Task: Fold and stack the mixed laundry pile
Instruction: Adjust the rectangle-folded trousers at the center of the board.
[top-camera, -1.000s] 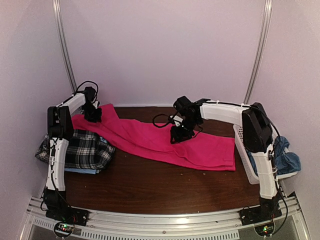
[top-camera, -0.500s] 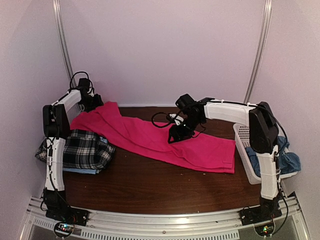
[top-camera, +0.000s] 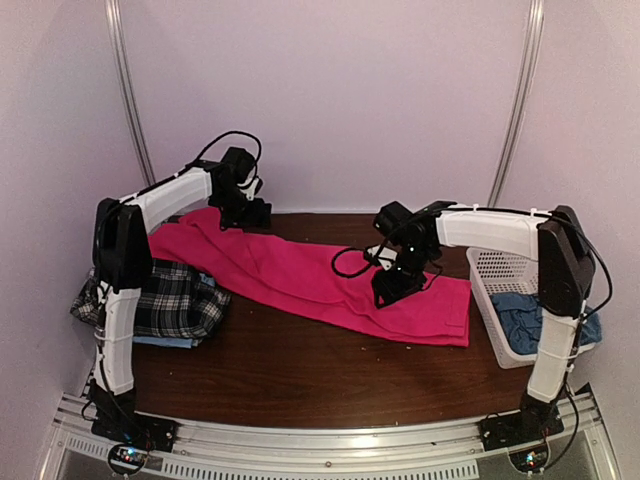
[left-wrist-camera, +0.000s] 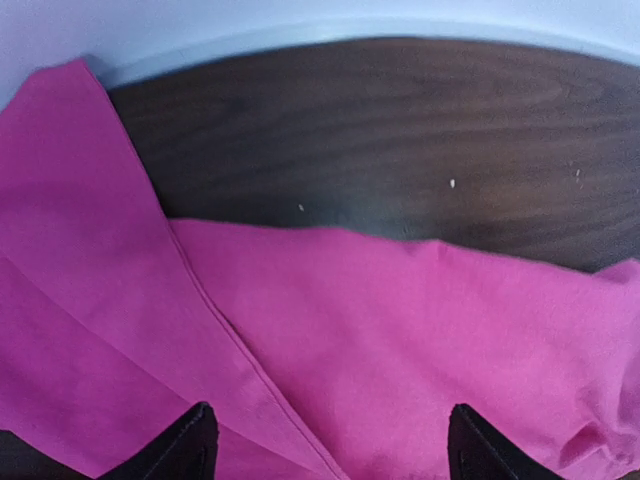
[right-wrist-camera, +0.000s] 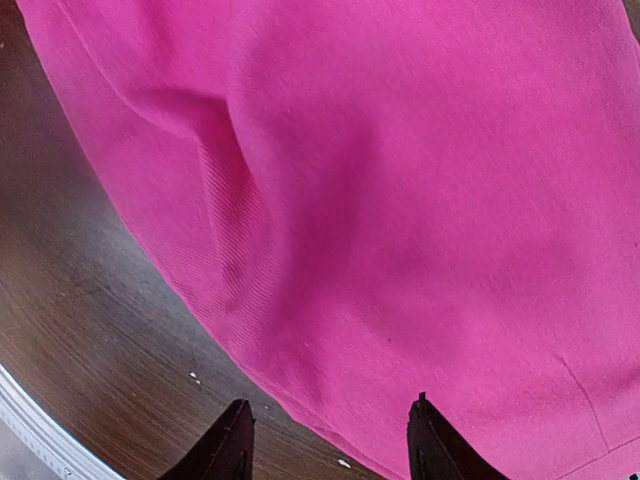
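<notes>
The left gripper (top-camera: 250, 212) hangs in the upper left of the top view, over the far edge of the hot-pink trousers (top-camera: 300, 275). Its own camera shows its two fingertips (left-wrist-camera: 190, 445) spread wide with nothing between them. The right gripper (top-camera: 392, 290) sits low over the trousers, a bit right of the middle. Its jaws stand apart too, and no cloth is caught in them. I cannot tell for sure if it touches the cloth.

What could go wrong? The trousers are soft and floppy. If a gripper bites only the top layer, the layer below may not come along, and the fold would turn out crooked. If it goes too deep, it could bump the table (top-camera: 300, 370). The long leg could also drag and bunch up, or slide onto the plaid shirt (top-camera: 170, 300) at the left and mess up that pile.

The trousers lie in a long slanted band from upper left to the right side. They are mostly flat, with a seam and a few soft ridges. I think they are not folded small yet. The plaid shirt lies folded on a light blue shirt (top-camera: 165, 342). A duller blue cloth (top-camera: 525, 315) lies in the white basket (top-camera: 485, 262) at the right.
</notes>
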